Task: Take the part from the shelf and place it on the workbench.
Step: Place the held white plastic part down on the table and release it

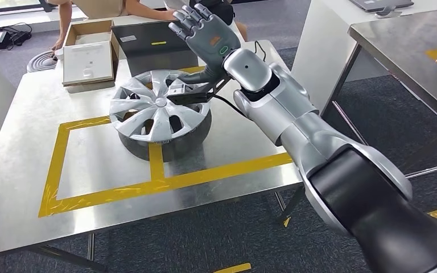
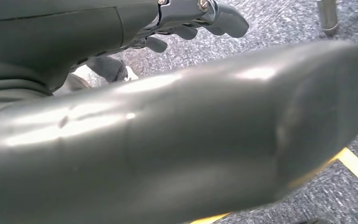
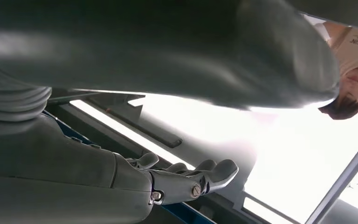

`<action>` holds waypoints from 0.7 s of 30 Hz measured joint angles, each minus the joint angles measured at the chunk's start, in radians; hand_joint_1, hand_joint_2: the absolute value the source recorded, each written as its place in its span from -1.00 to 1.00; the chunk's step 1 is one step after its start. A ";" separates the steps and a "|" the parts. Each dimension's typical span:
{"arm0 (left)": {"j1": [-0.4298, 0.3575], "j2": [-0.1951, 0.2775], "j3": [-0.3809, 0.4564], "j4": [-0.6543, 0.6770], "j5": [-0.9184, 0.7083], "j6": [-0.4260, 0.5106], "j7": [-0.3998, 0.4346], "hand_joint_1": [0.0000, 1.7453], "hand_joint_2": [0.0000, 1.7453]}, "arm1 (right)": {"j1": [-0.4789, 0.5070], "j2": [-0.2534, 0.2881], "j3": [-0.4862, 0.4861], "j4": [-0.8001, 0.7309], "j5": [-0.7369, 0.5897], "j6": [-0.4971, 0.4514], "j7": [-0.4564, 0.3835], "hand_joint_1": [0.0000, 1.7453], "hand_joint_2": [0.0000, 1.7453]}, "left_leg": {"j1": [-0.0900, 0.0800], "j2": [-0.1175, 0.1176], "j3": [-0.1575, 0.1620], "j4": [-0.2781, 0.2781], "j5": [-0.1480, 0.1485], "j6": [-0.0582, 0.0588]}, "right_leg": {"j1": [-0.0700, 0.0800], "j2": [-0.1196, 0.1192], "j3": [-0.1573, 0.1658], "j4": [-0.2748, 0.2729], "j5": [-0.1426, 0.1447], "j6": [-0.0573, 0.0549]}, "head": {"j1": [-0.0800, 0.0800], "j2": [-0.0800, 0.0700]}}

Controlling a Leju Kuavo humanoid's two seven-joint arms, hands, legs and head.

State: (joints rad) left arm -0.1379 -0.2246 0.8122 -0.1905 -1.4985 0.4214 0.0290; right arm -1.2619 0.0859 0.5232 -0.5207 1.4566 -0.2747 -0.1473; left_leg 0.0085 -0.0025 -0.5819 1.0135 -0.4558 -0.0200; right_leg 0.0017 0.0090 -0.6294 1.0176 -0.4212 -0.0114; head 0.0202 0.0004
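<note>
Steel workbench (image 1: 28, 210) with yellow tape (image 1: 158, 185), wheel hub (image 1: 160, 114), cardboard box (image 1: 89, 52).

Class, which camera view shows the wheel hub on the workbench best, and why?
The head view: the wheel hub sits whole on the workbench, over the yellow tape. The two wrist views show robot parts and surroundings instead.

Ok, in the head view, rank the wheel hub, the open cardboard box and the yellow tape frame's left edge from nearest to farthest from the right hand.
Measured from the right hand:
1. Wheel hub, just below it at mid-table.
2. Open cardboard box, at the far left corner.
3. Yellow tape frame's left edge, along the near-left side.
</note>
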 joint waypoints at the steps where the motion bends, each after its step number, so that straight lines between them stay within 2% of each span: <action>1: 0.000 0.000 0.000 0.000 0.000 0.001 -0.003 -1.00 -1.00 | 0.005 0.000 -0.001 -0.004 -0.006 -0.005 -0.002 -1.00 -1.00 | 0.000 0.000 0.000 0.000 0.000 0.000 | 0.000 0.000 0.000 0.000 0.000 0.000 | 0.000 0.000; 14: 0.017 0.006 0.000 0.000 0.002 -0.023 -0.017 -1.00 -1.00 | 0.057 -0.005 -0.010 -0.074 -0.041 -0.029 -0.029 -1.00 -1.00 | -0.001 0.000 -0.001 0.003 -0.002 0.003 | -0.001 0.000 0.000 0.000 0.000 0.001 | 0.000 0.000; 21: 0.019 0.016 0.000 0.000 0.000 -0.031 -0.026 -1.00 -1.00 | 0.091 -0.006 -0.010 -0.144 -0.065 -0.026 -0.049 -1.00 -1.00 | -0.004 0.000 -0.006 0.013 -0.007 0.013 | -0.004 0.000 0.000 -0.001 0.001 0.011 | 0.000 0.000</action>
State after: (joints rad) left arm -0.1187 -0.2084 0.8125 -0.1904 -1.4984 0.3908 0.0027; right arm -1.1713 0.0800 0.5131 -0.6649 1.3916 -0.3008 -0.1964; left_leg 0.0044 -0.0025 -0.5882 1.0266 -0.4628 -0.0069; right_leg -0.0021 0.0090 -0.6291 1.0169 -0.4202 -0.0005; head 0.0202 0.0004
